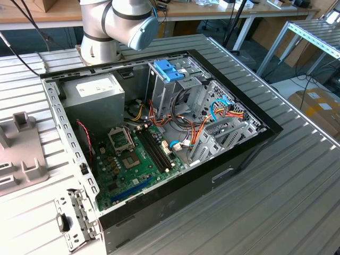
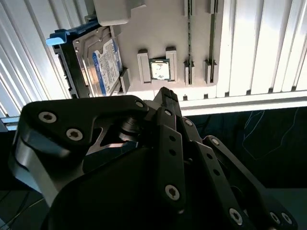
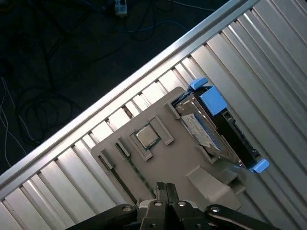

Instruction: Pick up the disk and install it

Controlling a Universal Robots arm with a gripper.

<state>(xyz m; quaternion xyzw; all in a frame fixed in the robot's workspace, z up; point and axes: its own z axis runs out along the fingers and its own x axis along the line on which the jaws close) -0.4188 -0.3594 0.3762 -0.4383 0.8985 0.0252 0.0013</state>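
Fixtures come first on my screen: at the exterior view's left a grey holder plate (image 1: 21, 154) lies on the slatted table (image 1: 276, 202), just beside the open computer case (image 1: 212, 180), which I take to be there so parts wait within easy reach of the arm. Moving right, the arm's base (image 1: 106, 32) stands behind the case. Inside the case I pass the grey power-supply box (image 1: 95, 95), the green motherboard (image 1: 133, 159) and the metal drive cage (image 1: 170, 74) with its light-blue handles. The case lies on its side with the cover off, I judge so that everything in it can be reached from above. In both wrist views the disk (image 2: 103, 62) (image 3: 206, 132) stands on its edge in a slot at one end of a grey plate (image 2: 158, 28) (image 3: 163, 163), which I believe is that same holder. Its blue tabs (image 3: 211, 100) stick out past the plate. Held upright like that, its printed face and its back are both bare, which looks meant to offer two flat sides for a pinch. A processor chip (image 2: 159, 70) (image 3: 146, 136) sits in its own square nest on the plate, apart from the disk. My gripper (image 2: 165, 93) (image 3: 164, 187) hangs over the plate, nearer the chip than the disk. Its fingers are drawn together with nothing between them.
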